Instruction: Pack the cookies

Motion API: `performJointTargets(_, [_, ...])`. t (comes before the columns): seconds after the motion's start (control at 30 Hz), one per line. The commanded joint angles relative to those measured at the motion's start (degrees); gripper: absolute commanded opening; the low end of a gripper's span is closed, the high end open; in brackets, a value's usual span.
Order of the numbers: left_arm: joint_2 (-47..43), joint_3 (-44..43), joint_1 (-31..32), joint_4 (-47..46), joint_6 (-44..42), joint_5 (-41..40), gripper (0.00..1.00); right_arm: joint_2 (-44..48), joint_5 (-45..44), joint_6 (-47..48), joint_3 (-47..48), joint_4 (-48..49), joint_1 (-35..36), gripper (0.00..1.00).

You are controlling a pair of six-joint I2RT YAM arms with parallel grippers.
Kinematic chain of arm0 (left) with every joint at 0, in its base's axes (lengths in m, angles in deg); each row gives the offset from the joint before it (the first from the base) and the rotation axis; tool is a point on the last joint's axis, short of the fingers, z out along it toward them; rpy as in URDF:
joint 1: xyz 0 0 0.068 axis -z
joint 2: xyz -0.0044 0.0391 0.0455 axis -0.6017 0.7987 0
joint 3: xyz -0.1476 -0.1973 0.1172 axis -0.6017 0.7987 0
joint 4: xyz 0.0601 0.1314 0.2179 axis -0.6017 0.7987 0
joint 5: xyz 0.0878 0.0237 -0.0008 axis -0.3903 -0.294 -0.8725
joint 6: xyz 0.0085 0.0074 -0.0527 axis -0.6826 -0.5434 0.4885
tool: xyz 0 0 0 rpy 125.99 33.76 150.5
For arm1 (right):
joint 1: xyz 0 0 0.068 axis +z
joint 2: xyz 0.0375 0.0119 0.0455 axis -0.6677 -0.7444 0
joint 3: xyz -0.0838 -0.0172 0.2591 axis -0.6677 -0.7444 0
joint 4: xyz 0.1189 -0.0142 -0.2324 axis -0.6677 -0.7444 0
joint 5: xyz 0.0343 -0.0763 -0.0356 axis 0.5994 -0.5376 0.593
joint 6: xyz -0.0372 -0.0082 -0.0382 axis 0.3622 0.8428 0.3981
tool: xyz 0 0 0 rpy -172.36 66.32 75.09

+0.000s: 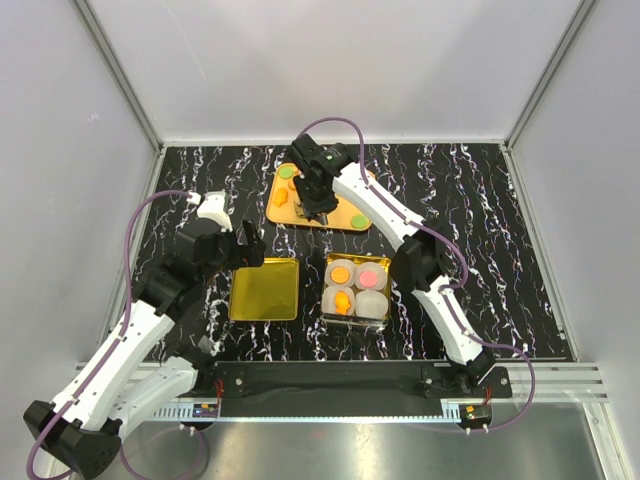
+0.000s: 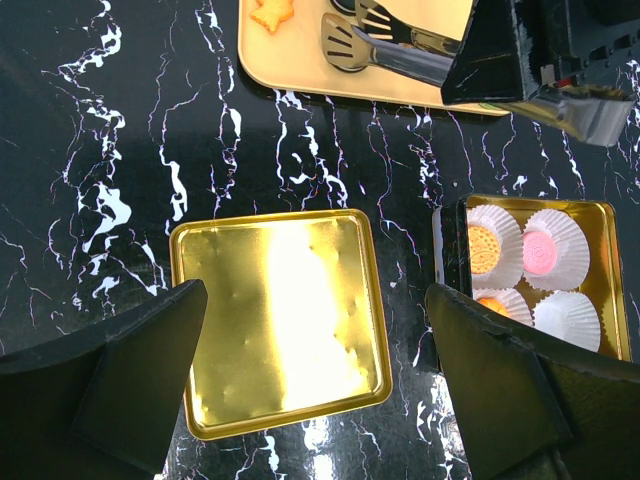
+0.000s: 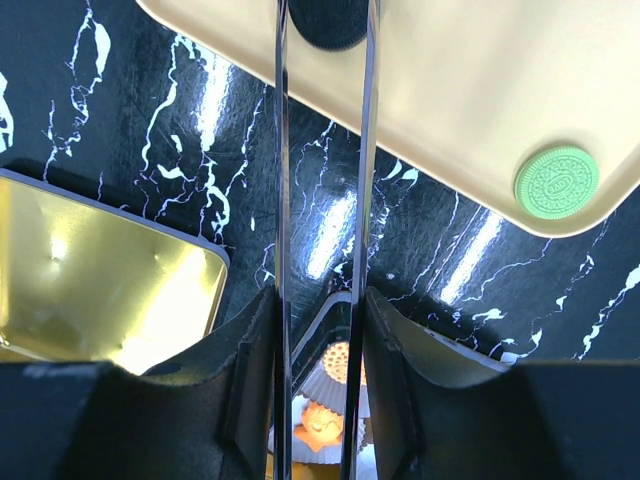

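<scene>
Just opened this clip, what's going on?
The right end effector grips tongs, their tips either side of a black cookie on the tan tray. The gold tin has four paper cups; three already hold cookies, one is empty. The left end effector hovers open above the gold lid, holding nothing.

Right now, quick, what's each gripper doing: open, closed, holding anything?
Left gripper: open, holding nothing.
Right gripper: closed on the tongs, with a black cookie between their arms.
</scene>
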Motion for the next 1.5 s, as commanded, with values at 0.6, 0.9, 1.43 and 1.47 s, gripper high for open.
performJointTargets(0.6, [-0.6,-0.1,-0.3,-2.2,0.3,-0.2,0.99,15.3,-1.2,1.0,-5.0,0.5,-0.5,0.39])
performJointTargets(0.9, [-0.3,-0.2,-0.3,-2.3,0.3,0.3,0.99,32.1,-0.3,-0.3,-24.8,4.8,-0.5,0.39])
performJointTargets(1.43, [-0.2,-0.1,-0.3,-2.5,0.3,0.9,0.99,61.6,2.7,-6.8,-57.3,4.1,1.0,0.38])
performJointTargets(1.47, [-0.2,-0.1,-0.3,-2.6,0.3,1.0,0.99,63.8,3.0,-7.8,-58.5,4.0,1.2,0.38])
